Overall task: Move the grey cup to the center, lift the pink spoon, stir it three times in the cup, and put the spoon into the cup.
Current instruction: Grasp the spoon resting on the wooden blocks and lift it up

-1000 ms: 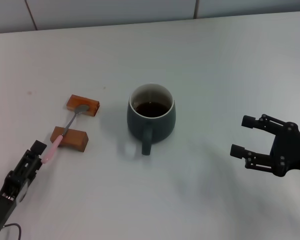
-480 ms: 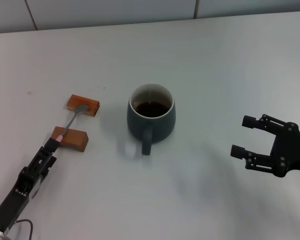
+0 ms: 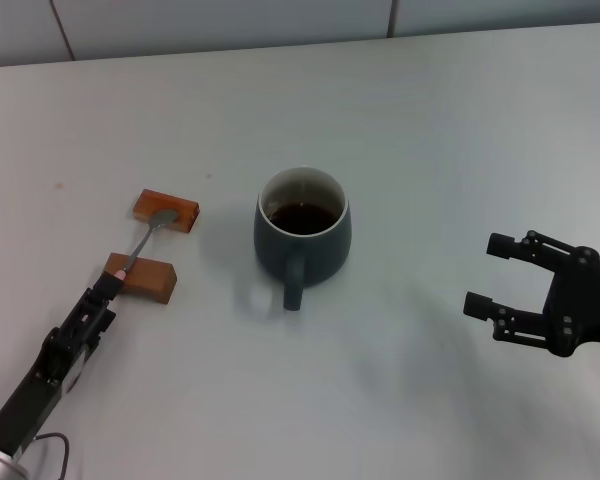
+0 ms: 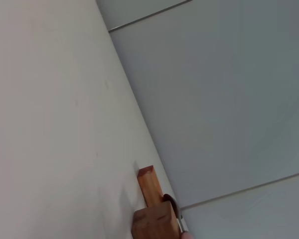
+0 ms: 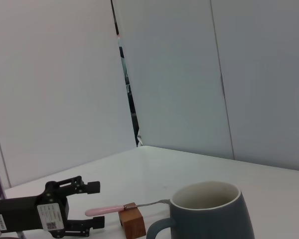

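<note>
Spoon [image 3: 138, 250] lies bridged across two blocks [image 3: 140, 278] at about nine o'clock from the cup [image 3: 302, 232], bowl on the far block, pink handle jutting off the near one. It looks light, stiff and slim, likely slick, so the free handle end is the place to pinch. The left gripper [image 5: 93, 206] has its fingers spread around that end, apparently not yet clamped. The cup, full of dark liquid, sits mid-counter [image 3: 430, 130], handle toward six o'clock; it is heavy and spill-prone. The right gripper [image 3: 490, 275] waits at four o'clock, fingers released.
</note>
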### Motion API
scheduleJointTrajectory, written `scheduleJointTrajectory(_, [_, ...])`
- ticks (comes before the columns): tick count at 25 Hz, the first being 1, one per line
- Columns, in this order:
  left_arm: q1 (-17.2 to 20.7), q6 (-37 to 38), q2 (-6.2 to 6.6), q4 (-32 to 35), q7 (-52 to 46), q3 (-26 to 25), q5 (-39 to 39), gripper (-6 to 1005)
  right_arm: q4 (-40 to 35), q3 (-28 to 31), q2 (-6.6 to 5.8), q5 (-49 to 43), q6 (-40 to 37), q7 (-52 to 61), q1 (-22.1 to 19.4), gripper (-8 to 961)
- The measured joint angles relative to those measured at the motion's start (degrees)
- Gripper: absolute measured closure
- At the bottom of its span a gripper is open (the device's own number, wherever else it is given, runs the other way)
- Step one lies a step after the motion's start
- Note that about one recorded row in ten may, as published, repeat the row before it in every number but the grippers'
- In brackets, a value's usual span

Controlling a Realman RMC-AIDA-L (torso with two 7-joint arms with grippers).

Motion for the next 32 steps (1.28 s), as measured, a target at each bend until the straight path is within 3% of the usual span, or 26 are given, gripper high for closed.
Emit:
scheduleJointTrajectory(10, [-0.50,0.12,0.00,-0.82,-0.32,-0.22,-0.26,139,-0.07,0.00,0.00,-0.29,0.00,-0.17,-0.12,113])
scheduleJointTrajectory(26, [-0.75,-0.27,0.00,-1.27,-2.05,-1.40,-0.08,375,-0.13,0.00,0.00,-0.79,0.00,-0.20,-0.23,114])
scheduleJointTrajectory(32, [-1.41,-1.57,0.00,-2.37,-2.09,-1.30,-0.09,378,-0.24,0.00,0.00,-0.80,0.05,-0.19,-0.10,114])
